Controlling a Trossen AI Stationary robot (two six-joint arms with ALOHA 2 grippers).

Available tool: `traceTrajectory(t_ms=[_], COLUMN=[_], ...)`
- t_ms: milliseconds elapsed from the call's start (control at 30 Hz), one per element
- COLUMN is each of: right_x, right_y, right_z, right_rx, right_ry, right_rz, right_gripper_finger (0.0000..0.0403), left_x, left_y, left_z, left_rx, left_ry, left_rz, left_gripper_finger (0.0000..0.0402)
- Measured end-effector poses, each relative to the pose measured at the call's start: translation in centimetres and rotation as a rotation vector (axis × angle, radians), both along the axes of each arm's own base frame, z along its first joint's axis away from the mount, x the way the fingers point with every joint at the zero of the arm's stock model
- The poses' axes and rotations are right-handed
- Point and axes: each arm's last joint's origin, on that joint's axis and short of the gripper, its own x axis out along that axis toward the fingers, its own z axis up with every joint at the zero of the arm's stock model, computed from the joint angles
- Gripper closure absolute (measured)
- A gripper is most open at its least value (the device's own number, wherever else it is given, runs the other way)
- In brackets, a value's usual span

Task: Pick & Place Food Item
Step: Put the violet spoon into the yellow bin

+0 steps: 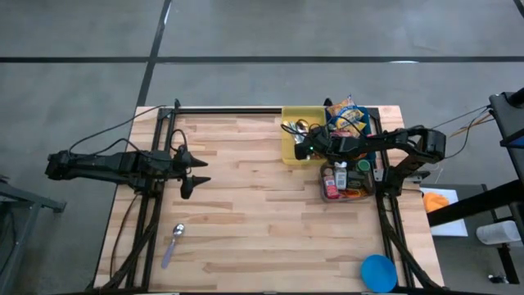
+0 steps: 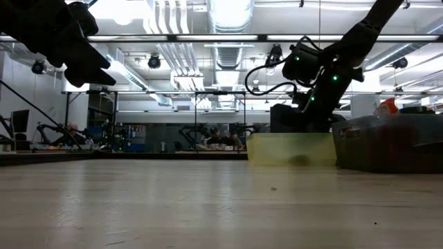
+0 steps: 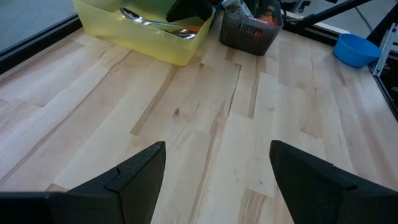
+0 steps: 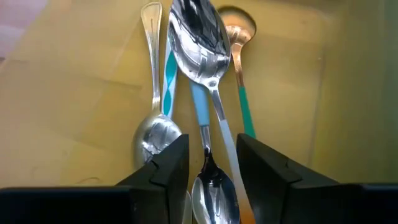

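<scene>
Looks like a big robotics lab – exposed ceiling ducts (image 2: 228,17), strip lights, more robot arm rigs (image 2: 52,131) and seated people (image 2: 218,138) behind the wooden table (image 1: 262,229).

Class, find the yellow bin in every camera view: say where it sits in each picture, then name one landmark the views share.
High view: the yellow bin is right of centre at the table's far edge, under the right gripper.
Low view: right of centre on the tabletop.
Left wrist view: top left.
Right wrist view: its yellow floor fills the picture.
Shared landmark: the spoons lying inside it.
</scene>
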Motion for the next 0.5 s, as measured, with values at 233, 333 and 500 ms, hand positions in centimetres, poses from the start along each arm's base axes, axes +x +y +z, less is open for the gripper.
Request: traceTrajectory(t_ms=[233,333,500], right_x=[0.2,0.6,1.9], right_y=[-0.1,-0.2,-0.4], right_z=[0.2,0.7,2.6], right_rx=[-0.01,-0.017,-0.054], right_ry=[-0.003,-0.021,-0.06], right_rz=[-0.005,-0.005,0.038], right_gripper_finger=[0.0266,0.0266,0.0266], left_x=[0.0,0.0,0.0], left_y=[0.0,0.0,0.0], left_z=[0.0,0.0,0.0], left_rx=[0.0,0.0,0.0], left_ry=[0.0,0.0,0.0], left_rz=[0.0,0.0,0.0], left_gripper_finger=[0.0112,0.0112,0.0112])
